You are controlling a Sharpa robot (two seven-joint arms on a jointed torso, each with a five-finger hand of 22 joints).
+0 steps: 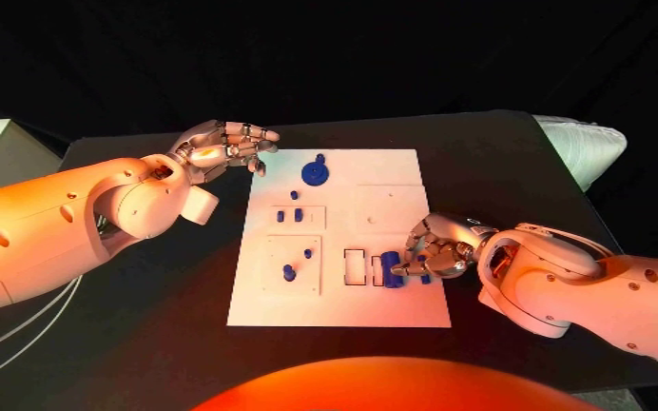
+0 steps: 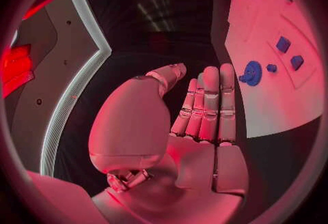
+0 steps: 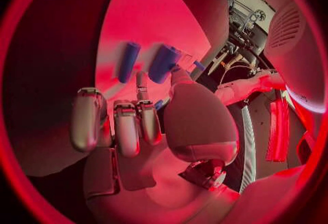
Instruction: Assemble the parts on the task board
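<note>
Over the left far corner of the task board (image 1: 343, 308) my left hand (image 1: 229, 149) hovers above the black counter (image 1: 164, 335), fingers straight and close together, holding nothing; the left wrist view shows its palm (image 2: 198, 142) bare, with the board off to one side.

On the board, going left to right: a round blue gear part (image 1: 316, 174) lies flat near the far edge, a small blue knob just beyond it. Nearer me, two short blue pegs (image 1: 288, 214) stand side by side in a square recess, their long axes running away from me. Below them, a second recess holds an oblong blue part (image 1: 289, 272), tilted slightly, and a tiny one (image 1: 309, 253) near it.

Toward the near right of the board sit two narrow slots (image 1: 356, 267), long axes running front to back. Just right of them my right hand (image 1: 436, 247) hovers above the board, fingers curled, and just past their tips lies a blue cylindrical part (image 1: 393, 269). Its long axis runs roughly front to back, parallel with the slots. In the right wrist view, this part (image 3: 164, 63) lies by my fingertips (image 3: 141, 79) beside a second blue cylinder (image 3: 128, 61), both pointing the same way.
</note>
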